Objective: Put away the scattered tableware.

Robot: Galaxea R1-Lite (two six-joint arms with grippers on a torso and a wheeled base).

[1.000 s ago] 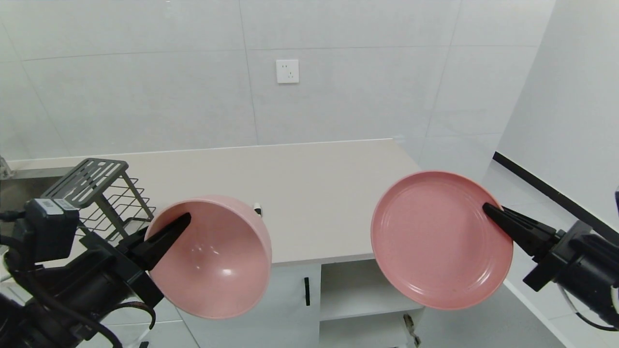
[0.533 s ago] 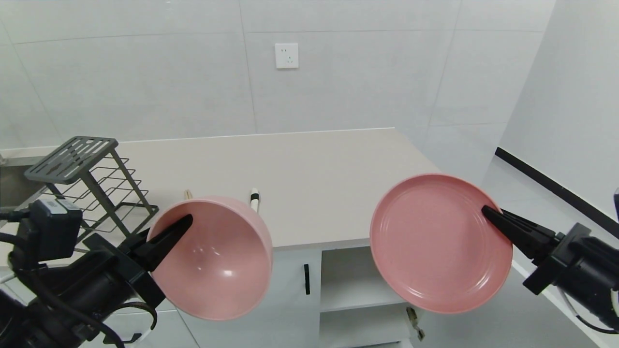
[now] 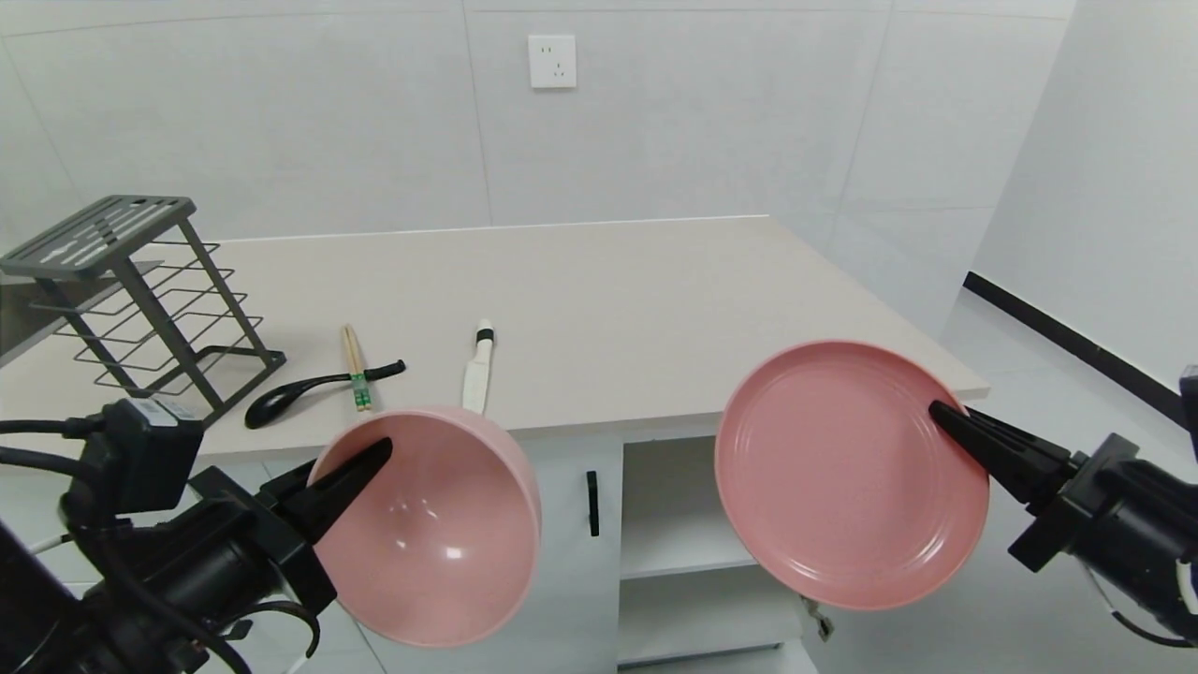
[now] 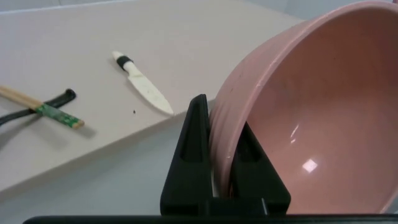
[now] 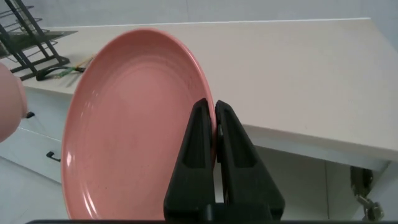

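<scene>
My left gripper (image 3: 360, 459) is shut on the rim of a pink bowl (image 3: 449, 552), held tilted in front of the counter's near edge; in the left wrist view the gripper (image 4: 219, 127) pinches the bowl (image 4: 311, 118) wall. My right gripper (image 3: 941, 417) is shut on the rim of a pink plate (image 3: 842, 473), held on edge off the counter's right front corner; the right wrist view shows the gripper (image 5: 211, 124) on the plate (image 5: 130, 124). On the counter lie a black spoon (image 3: 299, 391), chopsticks (image 3: 354, 365) and a white knife (image 3: 478, 365).
A dark wire rack (image 3: 131, 290) stands at the counter's left. The beige countertop (image 3: 618, 300) stretches back to a tiled wall. Below the counter is an open white cabinet shelf (image 3: 683, 552) beside a door with a black handle (image 3: 592, 504).
The head camera has shifted so the counter sits higher and farther in view, uncovering the spoon, chopsticks and knife. Both grippers keep their hold on bowl and plate.
</scene>
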